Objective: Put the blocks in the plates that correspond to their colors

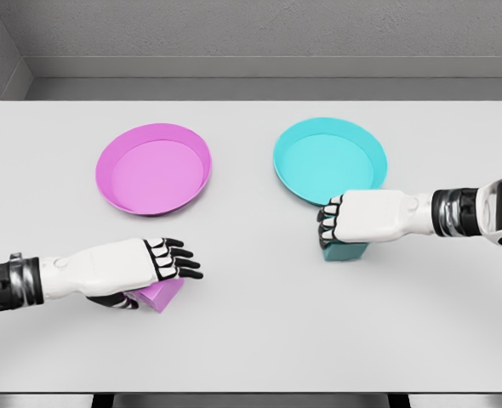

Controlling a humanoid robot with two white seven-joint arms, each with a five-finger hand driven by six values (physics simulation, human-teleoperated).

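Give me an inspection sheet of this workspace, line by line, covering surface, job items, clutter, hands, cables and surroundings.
Surface: white table, flat.
Job's things: pink plate and cyan plate both hold nothing; pink block under the left hand, cyan block under the right hand, both still on the table.
Clutter: nothing seen.
Hands: left hand lies over the pink block, fingers extended, grasp unclear; right hand is curled over the cyan block's top.
Cables: nothing seen.
Surroundings: grey wall behind the table.
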